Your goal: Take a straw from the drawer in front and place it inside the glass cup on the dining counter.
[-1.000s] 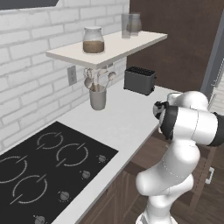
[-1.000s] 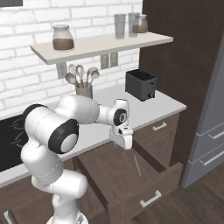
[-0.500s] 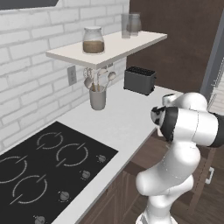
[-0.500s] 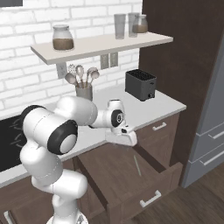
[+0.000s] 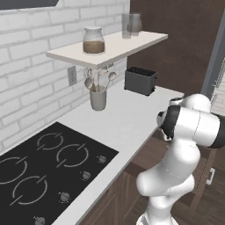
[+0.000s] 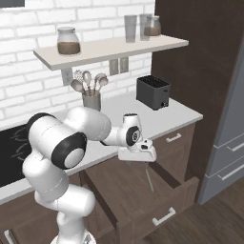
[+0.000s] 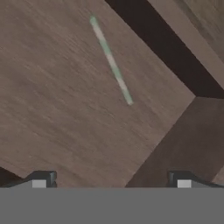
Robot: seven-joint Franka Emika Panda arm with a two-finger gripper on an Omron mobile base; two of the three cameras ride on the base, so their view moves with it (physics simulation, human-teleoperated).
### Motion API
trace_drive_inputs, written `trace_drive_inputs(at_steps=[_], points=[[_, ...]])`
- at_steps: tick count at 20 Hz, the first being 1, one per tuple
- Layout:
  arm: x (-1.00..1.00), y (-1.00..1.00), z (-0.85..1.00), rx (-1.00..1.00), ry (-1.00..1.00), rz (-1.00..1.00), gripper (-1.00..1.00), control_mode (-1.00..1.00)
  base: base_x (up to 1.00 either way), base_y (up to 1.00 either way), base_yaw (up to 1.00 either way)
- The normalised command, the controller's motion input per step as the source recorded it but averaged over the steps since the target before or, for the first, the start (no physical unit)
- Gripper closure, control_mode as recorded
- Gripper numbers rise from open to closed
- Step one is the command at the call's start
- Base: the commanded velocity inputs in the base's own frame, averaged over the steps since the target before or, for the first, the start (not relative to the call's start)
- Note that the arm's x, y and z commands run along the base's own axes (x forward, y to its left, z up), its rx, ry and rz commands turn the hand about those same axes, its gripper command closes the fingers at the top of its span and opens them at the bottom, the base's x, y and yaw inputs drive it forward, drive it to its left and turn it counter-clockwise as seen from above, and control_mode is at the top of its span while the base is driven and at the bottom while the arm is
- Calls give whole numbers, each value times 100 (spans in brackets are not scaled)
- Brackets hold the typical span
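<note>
Hanging over the pulled-out dark brown wooden drawer [image 6: 143, 198], the white arm's two-finger gripper [image 6: 138, 153] points down into it with its jaws spread wide and nothing between them. Going from left to right in the right base view: the black hob [image 6: 12, 147] sits at the left edge of the narrow white worktop [image 6: 176, 114]; next stands the grey utensil holder with spoons [image 6: 91, 99] against the white brick wall [image 6: 28, 90], under the pale wall shelf [image 6: 109, 47]; then comes the black toaster [image 6: 152, 92]. Below and just right of the gripper, the thin pale whitish-green straw [image 6: 149, 177] lies flat on the drawer's floor, apart from the fingers. In the hand view the straw [image 7: 111, 60] runs diagonally across the wood grain, near the drawer's inner wall [image 7: 183, 144], though its blurred ends make the exact gap hard to judge.
</note>
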Motion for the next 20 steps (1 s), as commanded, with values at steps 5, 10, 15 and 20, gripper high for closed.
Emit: trace_drive_inputs(at_steps=[5, 10, 15, 20], points=[[3, -17, -18, 7, 8, 9, -100, -100, 0, 0, 0], [0, 0, -22, 0, 15, 1, -100, -100, 0, 0, 0], [0, 0, -26, 1, 2, 5, -100, -100, 0, 0, 0], [8, 0, -21, 8, 0, 11, -100, -100, 0, 0, 0]])
